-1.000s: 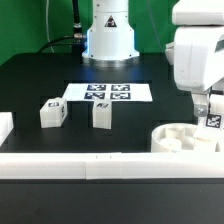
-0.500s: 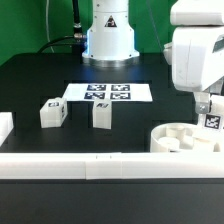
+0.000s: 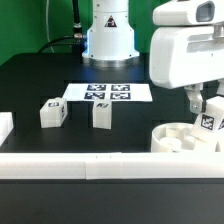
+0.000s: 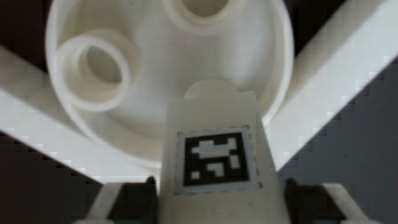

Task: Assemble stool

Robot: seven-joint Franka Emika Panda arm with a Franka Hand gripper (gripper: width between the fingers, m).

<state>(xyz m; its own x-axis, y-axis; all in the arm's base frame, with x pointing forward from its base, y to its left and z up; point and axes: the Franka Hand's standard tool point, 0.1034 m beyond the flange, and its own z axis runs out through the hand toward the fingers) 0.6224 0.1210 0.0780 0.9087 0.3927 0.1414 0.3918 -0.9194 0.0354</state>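
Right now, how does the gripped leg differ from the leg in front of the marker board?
The held leg hangs over the seat; the free leg stands on the table. The held leg is at the exterior view's right; the free leg is near the middle. Both are white, blocky and tagged.

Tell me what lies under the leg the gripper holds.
The round seat, with two open sockets visible past the leg. The seat area directly beneath the leg is covered by it.
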